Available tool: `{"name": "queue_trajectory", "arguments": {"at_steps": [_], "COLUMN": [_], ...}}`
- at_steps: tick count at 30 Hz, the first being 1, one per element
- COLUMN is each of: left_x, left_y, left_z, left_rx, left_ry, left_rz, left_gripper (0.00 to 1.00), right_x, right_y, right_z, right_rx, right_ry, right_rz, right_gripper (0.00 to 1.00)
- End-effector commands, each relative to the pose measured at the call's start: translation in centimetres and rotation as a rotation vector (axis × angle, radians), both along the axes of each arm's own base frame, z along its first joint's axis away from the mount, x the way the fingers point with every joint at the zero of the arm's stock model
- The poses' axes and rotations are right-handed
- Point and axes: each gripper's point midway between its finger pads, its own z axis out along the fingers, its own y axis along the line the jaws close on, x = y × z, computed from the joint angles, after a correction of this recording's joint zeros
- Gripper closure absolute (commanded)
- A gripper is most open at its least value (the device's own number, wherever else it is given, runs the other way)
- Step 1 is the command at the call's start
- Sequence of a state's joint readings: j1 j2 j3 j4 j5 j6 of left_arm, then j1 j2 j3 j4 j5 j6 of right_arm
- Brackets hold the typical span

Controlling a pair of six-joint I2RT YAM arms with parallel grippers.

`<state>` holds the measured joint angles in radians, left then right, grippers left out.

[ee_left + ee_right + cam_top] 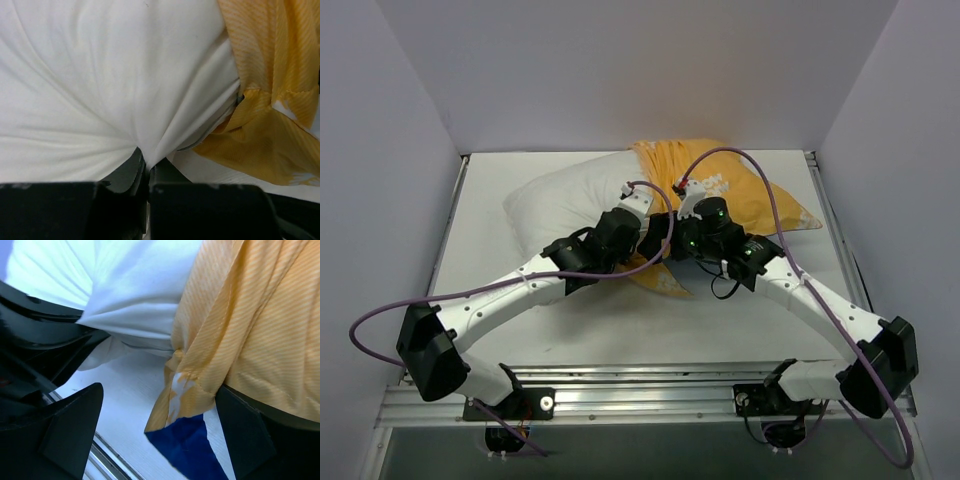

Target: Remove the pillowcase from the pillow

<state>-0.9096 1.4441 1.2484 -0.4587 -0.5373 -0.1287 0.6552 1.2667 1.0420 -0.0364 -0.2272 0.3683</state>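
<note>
The white pillow (570, 195) lies at the back of the table, its left half bare. The orange-yellow pillowcase (745, 190) covers its right end, with a loose corner (662, 278) trailing toward me. My left gripper (145, 164) is shut on a pinch of the white pillow (110, 90) fabric, right beside the pillowcase (270, 100) opening. My right gripper (160, 432) stands open around the pillowcase's hanging edge (200, 375), whose dark blue inside (187, 447) shows. Its right finger (245, 435) sits against the orange cloth. In the top view both grippers (648, 240) (672, 245) meet mid-table.
Purple cables (760, 180) loop over both arms above the pillow. A metal rail (650, 375) runs along the near table edge, seen close in the right wrist view as well (112, 457). White walls close in the table on three sides. The left arm's black body (40, 330) is beside my right gripper.
</note>
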Motion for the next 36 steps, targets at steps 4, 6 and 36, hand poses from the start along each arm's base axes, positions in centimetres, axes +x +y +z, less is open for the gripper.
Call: {"name": "queue_trajectory", "arguments": {"at_steps": [4, 6, 36], "left_x": [0.4, 0.3, -4.5], "left_y": [-1.1, -0.7, 13.4], "left_z": [9.4, 9.7, 17.8], "left_rx": [-0.259, -0.257, -0.298], "left_ry": [-0.141, -0.144, -0.086], "left_rz": [0.039, 0.048, 0.229], "left_gripper": [0.98, 0.98, 0.98], "right_x": [1.7, 2.2, 11.0], "right_y": [-0.3, -1.1, -32.6], "right_z": [-2.4, -3.6, 17.3], "right_rx": [-0.084, -0.120, 0.108], "right_ry": [0.035, 0.048, -0.243], "right_rz": [-0.123, -0.169, -1.087], "right_gripper": [0.17, 0.26, 1.00]}}
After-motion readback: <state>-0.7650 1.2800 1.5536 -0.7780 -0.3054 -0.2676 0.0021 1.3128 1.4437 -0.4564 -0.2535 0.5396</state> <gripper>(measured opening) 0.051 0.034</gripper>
